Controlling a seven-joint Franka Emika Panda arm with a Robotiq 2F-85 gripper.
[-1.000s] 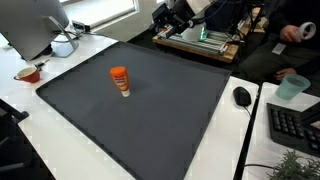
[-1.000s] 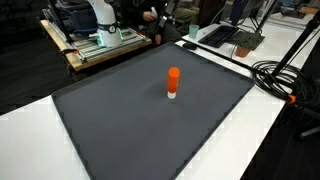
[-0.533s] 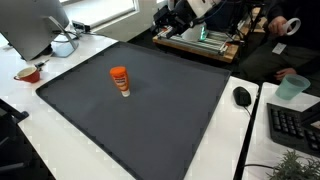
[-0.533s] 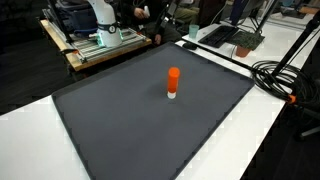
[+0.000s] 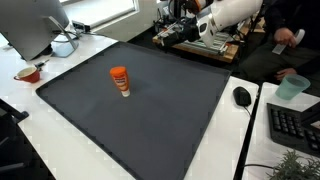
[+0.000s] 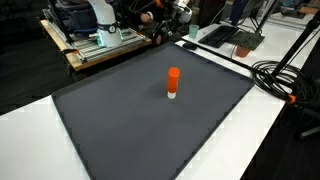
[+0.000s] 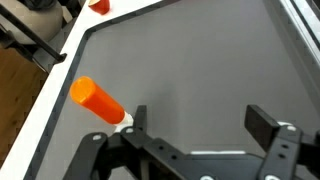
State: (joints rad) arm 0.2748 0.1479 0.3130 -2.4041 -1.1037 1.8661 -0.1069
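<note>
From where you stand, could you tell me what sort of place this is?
Probably an office or lab: I see a black computer mouse, a black keyboard and a silver-grey monitor.
</note>
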